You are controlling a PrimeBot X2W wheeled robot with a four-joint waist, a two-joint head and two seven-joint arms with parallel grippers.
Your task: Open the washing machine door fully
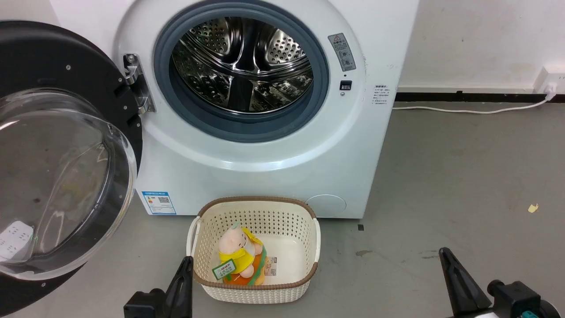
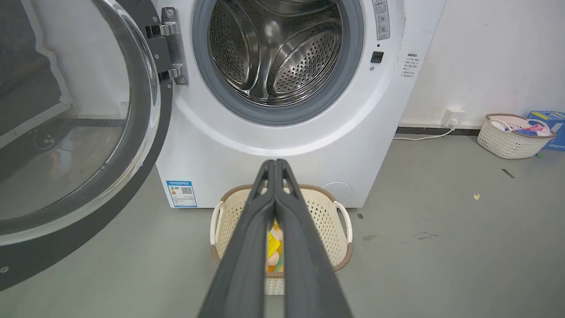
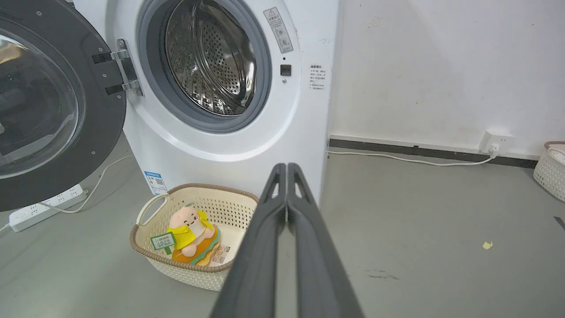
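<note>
Before the washing machine [image 1: 265, 176], left fingers [image 2: 251, 229] and right fingers [image 3: 265, 229] meet, empty.

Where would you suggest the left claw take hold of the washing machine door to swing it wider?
On the washing machine door, probably the lower black rim, far from the hinge, coming edge-on from the front: the rim is thin, the domed glass too broad.

Bright, even indoor light; shadows on the grey floor [image 1: 441, 176] are faint and soft. Sharp highlights glint off the steel drum [image 1: 242, 66], and pale reflections streak the washing machine door [image 1: 57, 176] dome. Both wrist views bow straight lines near their edges. The left tool [image 2: 274, 162] and right tool [image 3: 287, 165] look slightly soft close to the lens.
</note>
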